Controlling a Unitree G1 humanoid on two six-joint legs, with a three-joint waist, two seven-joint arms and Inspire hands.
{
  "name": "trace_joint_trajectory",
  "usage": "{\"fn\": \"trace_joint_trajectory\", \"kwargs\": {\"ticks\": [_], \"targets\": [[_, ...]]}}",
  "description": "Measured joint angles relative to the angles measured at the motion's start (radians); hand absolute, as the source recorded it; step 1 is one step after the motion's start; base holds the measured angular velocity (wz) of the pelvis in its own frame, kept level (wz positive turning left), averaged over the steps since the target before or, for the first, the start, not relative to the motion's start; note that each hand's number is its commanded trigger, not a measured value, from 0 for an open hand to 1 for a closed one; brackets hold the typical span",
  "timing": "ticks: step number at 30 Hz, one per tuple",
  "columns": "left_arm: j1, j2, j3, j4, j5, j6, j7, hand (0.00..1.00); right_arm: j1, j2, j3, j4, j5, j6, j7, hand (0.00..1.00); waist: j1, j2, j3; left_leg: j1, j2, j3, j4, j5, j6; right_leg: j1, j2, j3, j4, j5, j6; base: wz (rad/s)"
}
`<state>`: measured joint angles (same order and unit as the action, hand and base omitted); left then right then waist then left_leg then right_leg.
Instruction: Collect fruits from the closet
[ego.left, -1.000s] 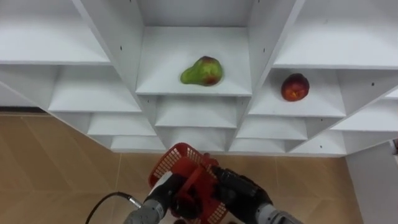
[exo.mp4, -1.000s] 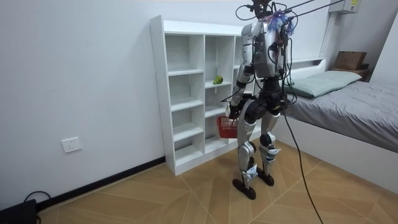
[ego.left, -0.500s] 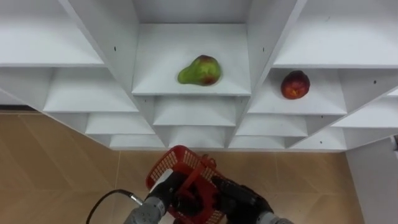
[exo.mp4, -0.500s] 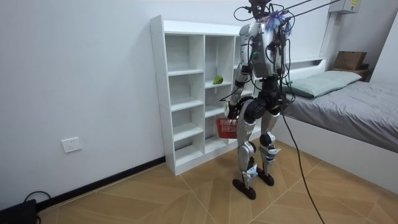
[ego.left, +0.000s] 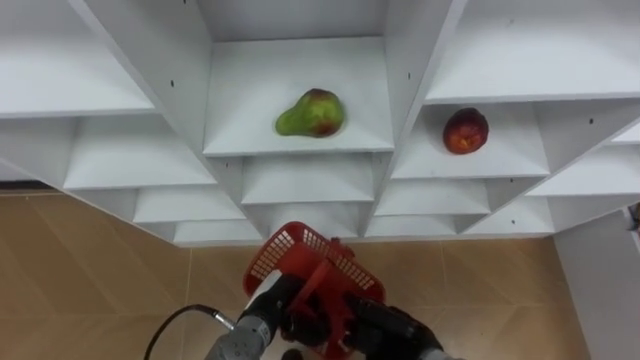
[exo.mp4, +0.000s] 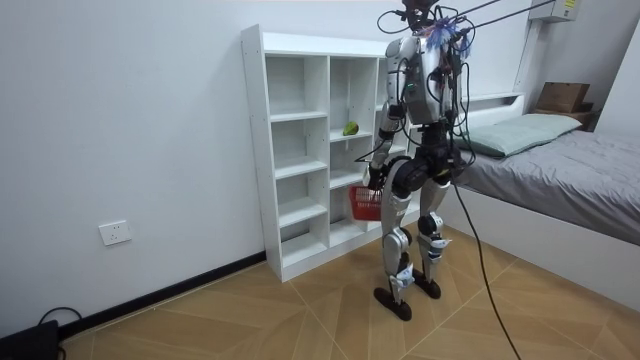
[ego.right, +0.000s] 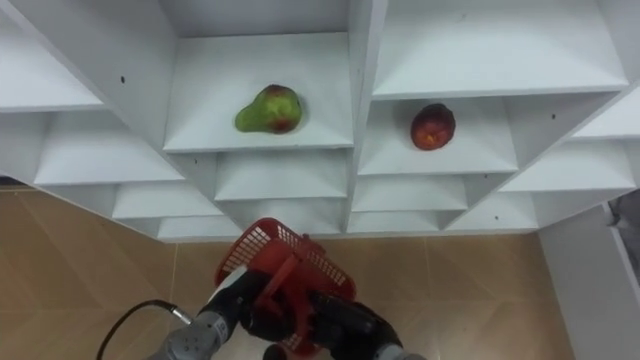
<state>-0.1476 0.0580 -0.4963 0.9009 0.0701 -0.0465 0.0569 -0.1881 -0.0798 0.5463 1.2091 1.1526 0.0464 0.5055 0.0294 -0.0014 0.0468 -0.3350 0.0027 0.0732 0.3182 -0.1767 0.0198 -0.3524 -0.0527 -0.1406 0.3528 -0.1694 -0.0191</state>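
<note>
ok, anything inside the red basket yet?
No fruit shows in the red basket; the left hand, the right hand and its handle cover most of the inside. Pear and red fruit lie on the shelves.

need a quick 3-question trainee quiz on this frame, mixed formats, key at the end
1. True or false: the pear and the red fruit lie in the same compartment of the white shelf unit.
2. Where is the red basket? A) on a shelf; B) held low in front of the robot, with its left hand and right hand at it; C) on the floor.
3. Fill in: seen from the robot, the pear lies to the ___ of the red fruit.

Key: 1 false, they lie in neighbouring compartments; 2 B; 3 left.
</note>
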Motion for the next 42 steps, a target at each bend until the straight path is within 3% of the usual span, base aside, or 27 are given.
{"fn": "trace_joint_trajectory", "kwargs": {"ticks": [11,42], "targets": [[0.0,-0.007,0.0,0.001,-0.001,0.005,0.003,1.0,0.0,0.001,-0.002,0.022,0.022,0.041,0.0,0.0,-0.001,0.0,0.0,0.001,0.0,0.004,0.0,0.001,0.001,0.0,-0.001,0.001,0.0,0.0,0.0,0.0],[0.0,-0.011,-0.018,0.025,-0.002,0.011,0.003,1.0,-0.006,0.015,-0.021,0.036,0.078,0.042,-0.019,0.0,-0.001,-0.001,0.0006,0.009,-0.001,0.008,0.0,0.004,0.002,0.001,-0.01,0.004,0.009,0.0,0.001,0.0]]}}
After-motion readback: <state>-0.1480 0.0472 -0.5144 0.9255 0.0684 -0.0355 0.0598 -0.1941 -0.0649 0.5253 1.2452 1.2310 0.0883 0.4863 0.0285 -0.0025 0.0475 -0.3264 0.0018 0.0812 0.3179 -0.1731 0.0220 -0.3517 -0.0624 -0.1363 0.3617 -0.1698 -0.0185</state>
